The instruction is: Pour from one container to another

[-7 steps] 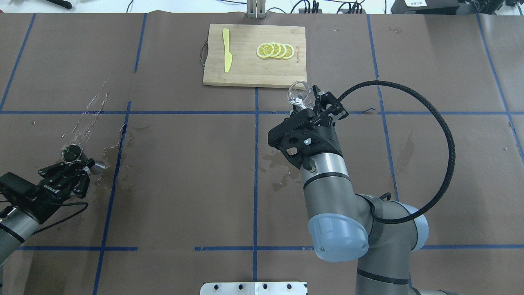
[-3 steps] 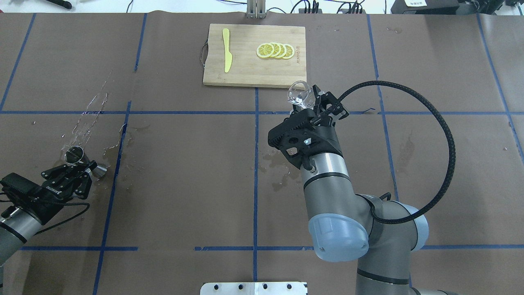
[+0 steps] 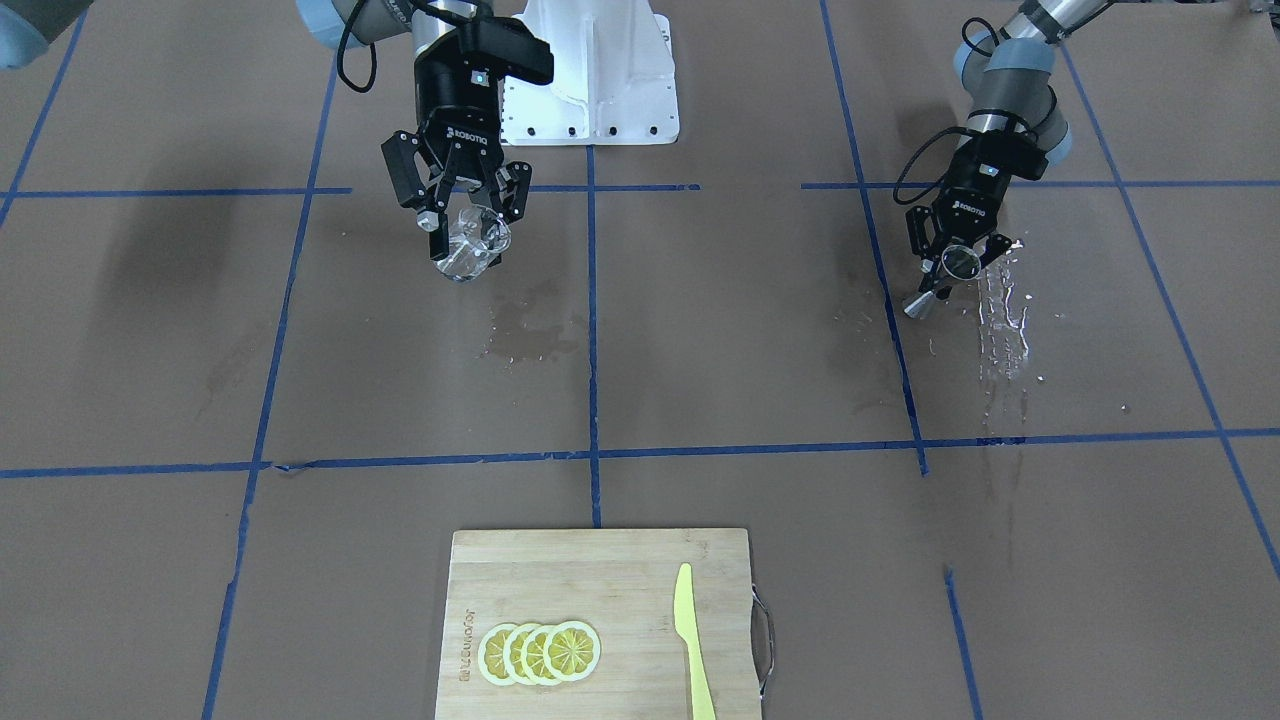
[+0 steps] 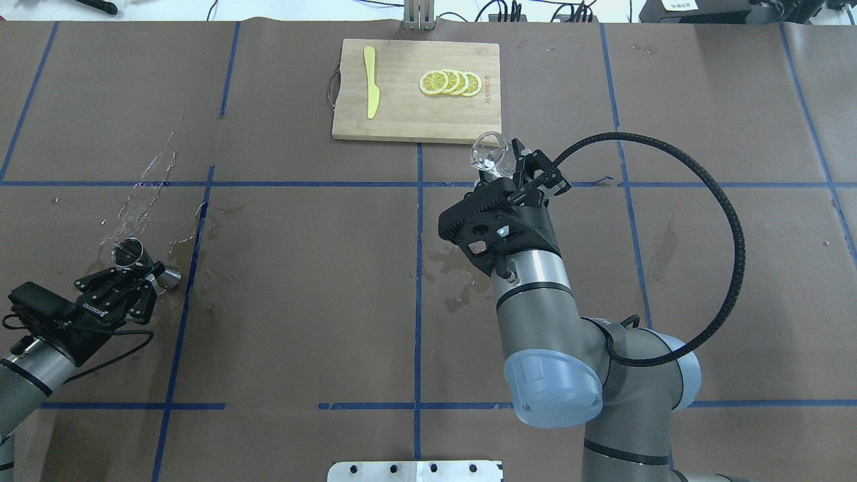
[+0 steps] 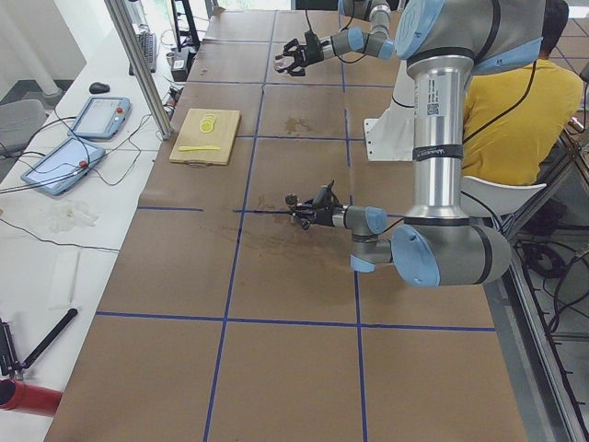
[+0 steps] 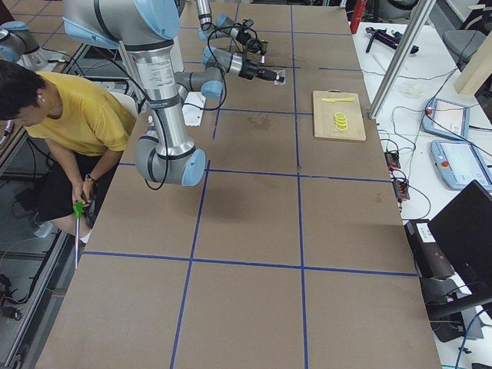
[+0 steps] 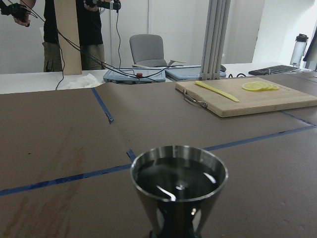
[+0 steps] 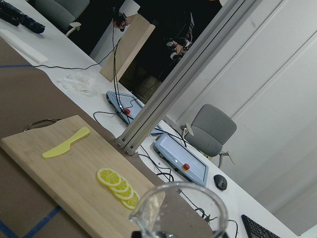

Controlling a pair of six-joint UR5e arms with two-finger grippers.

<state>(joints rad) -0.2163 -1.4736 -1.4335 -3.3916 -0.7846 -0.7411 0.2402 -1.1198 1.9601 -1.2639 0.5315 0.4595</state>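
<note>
Near the surface's left edge, the jigger (image 4: 128,253) is gripped at its waist by the left tool (image 4: 152,273), upright and low over wet streaks (image 4: 150,181). Liquid appears to lie in its upper cone. Toward the far middle, the tumbler (image 4: 489,152) is clamped, tilted, in the right tool (image 4: 512,167), raised and well apart from the jigger. For a clean pour the two should be brought together, the jigger held level and the tumbler's lip centred above that small mouth, then tipped slowly. At the far edge a cutting board (image 4: 415,127) carries a knife (image 4: 370,80) and lemon slices (image 4: 450,82), just beyond the tumbler. Between the tools only damp patches (image 4: 455,281) are seen.
</note>
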